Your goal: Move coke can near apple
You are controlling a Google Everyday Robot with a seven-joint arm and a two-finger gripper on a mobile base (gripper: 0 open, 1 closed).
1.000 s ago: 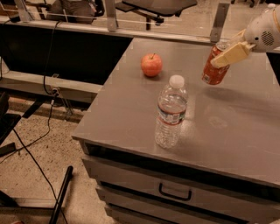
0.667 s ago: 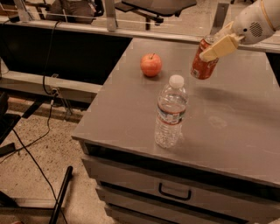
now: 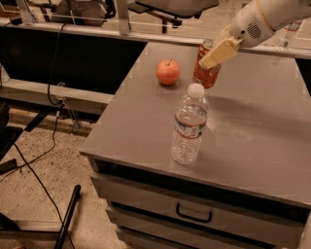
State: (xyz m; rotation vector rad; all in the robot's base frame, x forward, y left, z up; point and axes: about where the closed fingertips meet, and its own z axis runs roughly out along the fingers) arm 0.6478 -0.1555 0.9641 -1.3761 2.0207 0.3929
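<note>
The can [image 3: 206, 76] has swung left, clamped tilted in the gripper [image 3: 214, 54], and the apple [image 3: 168, 72] now sits just to its left.

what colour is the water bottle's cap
White cap, clearest in the camera view. The claw holds the coke can beside the apple.

This looks like a robotics lab or workshop. The surface [image 3: 262, 131] is the flat grey metal top of a drawer cabinet with black pull handles [image 3: 193, 214]. It stands on a speckled hard floor [image 3: 43, 194] where loose black cables [image 3: 36, 170] trail. A dark swivel chair base [image 3: 170, 9] stands behind. A white robot arm's cream-fingered hand [image 3: 214, 56] clasps a red metal drink can [image 3: 206, 74] over the far side.
</note>
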